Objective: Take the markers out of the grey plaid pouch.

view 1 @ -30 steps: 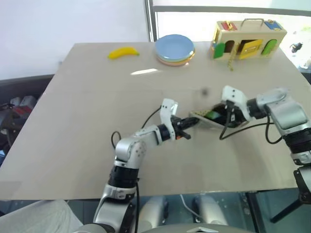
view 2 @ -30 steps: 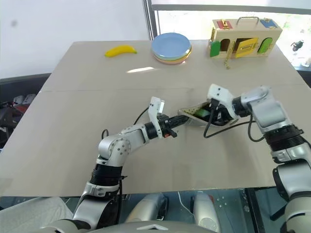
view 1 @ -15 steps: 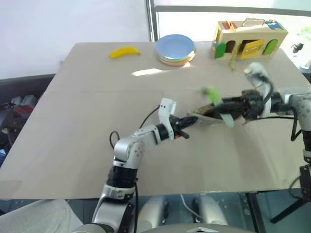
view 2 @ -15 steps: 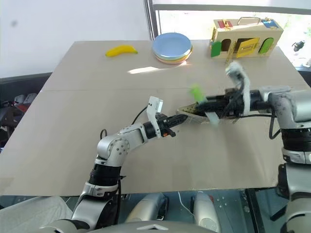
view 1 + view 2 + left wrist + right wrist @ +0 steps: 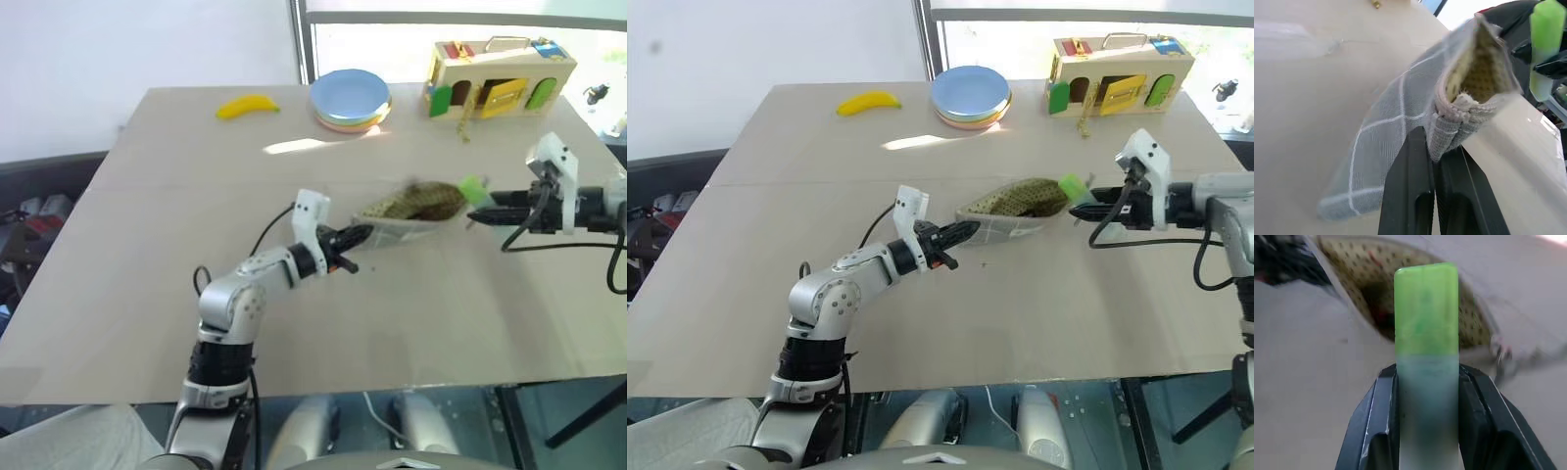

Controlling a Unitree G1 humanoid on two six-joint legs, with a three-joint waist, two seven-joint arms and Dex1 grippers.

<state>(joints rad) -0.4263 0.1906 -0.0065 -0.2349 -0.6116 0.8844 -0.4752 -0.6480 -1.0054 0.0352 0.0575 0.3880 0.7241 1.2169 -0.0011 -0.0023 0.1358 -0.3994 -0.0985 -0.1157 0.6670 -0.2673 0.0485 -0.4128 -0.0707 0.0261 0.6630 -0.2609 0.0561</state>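
Grey plaid pouch [image 5: 1004,211] is held by one corner in the clenched left hand [image 5: 960,233], near mid-worktop [image 5: 1019,323], its mouth gaping toward the right hand [image 5: 1085,208]. Dotted yellow lining is seen inside, with a trace of red deep within. Pale green highlighter [image 5: 1426,333] is gripped between the right hand's fingers [image 5: 1378,421], clear of the pouch, just beside its opening. Banana [image 5: 869,101] and stacked plates [image 5: 970,96] are noted along the far edge.
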